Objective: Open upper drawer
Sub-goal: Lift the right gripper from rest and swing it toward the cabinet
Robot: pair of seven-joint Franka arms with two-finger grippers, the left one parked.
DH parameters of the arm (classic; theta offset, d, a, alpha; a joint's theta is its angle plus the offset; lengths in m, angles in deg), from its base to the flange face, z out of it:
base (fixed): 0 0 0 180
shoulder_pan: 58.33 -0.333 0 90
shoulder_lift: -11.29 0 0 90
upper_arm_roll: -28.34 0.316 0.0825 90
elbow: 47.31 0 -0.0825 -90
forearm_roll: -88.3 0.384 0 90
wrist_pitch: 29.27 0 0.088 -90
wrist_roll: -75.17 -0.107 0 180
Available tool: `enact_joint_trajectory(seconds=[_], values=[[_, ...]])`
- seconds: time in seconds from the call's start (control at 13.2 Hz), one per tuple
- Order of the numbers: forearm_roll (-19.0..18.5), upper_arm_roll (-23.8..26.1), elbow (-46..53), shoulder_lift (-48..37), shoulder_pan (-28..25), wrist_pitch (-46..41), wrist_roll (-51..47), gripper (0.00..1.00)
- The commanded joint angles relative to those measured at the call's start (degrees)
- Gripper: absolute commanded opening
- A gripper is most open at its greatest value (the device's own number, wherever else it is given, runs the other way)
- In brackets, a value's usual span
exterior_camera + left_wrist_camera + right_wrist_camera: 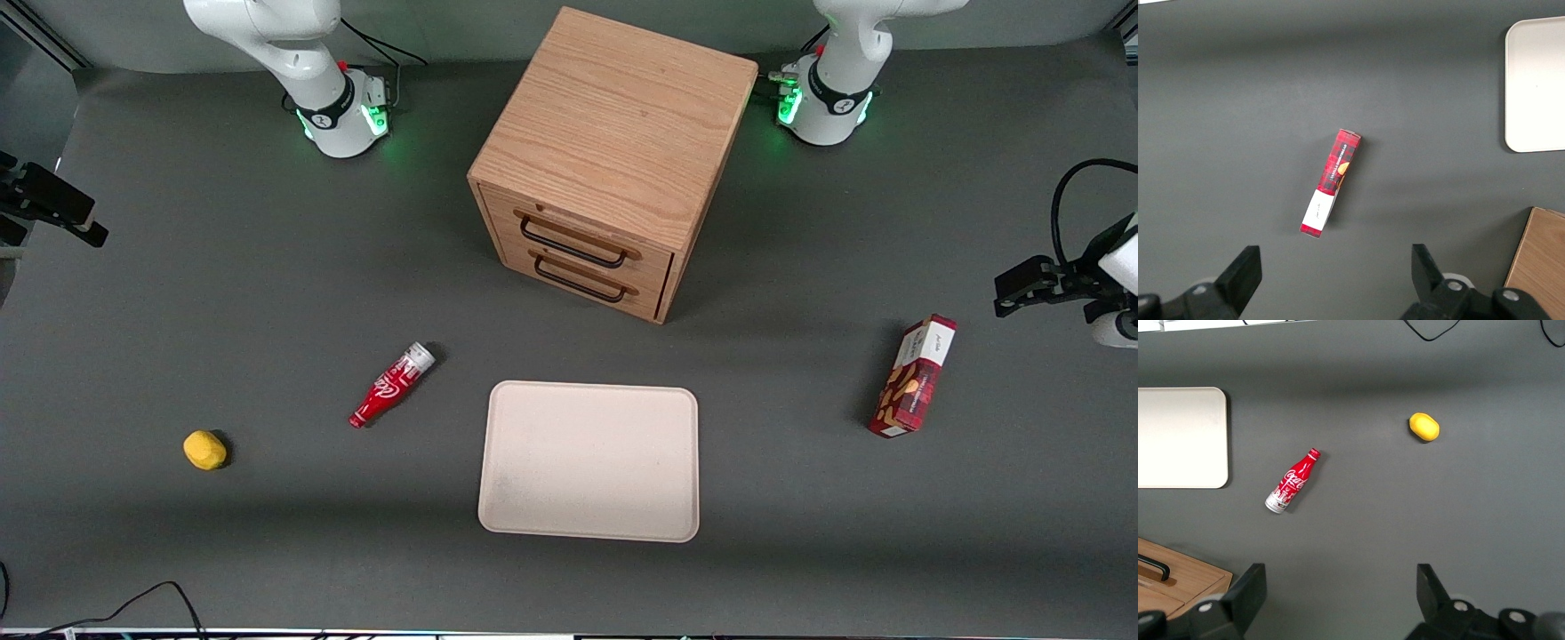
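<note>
My gripper (1338,600) hung high over the bench (178,293) at my end, fingers spread wide and holding nothing. The upper drawer (578,233) sat shut in the oak cabinet (613,133), just above the bottom drawer (582,276). Its front faced the front camera, angled slightly toward my end, and its black wire handle (572,247) ran lengthwise across it. Bare bench lay in front of the drawer as far as the tray (589,460). A red bottle (391,385) and a yellow lump (204,450) lay well apart, nearer the camera.
</note>
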Motion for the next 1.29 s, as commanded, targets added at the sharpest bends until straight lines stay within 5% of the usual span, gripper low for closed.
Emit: enact_joint_trajectory(seconds=[0.0, 0.23, 0.83, 1.06, 1.21], values=[[0.6, -0.1, 1.6, 0.4, -0.4, -1.4, -1.2, 1.00], [0.7, 1.2, 1.5, 0.2, -0.4, -1.9, -0.3, 1.00], [0.8, 14.3, 0.5, 0.7, -0.2, -6.0, 6.4, 1.00], [10.0, 16.1, -2.5, 1.5, -0.3, -3.7, 6.6, 1.00], [10.5, 19.6, -2.8, 3.1, -0.5, -1.7, 7.0, 1.00]])
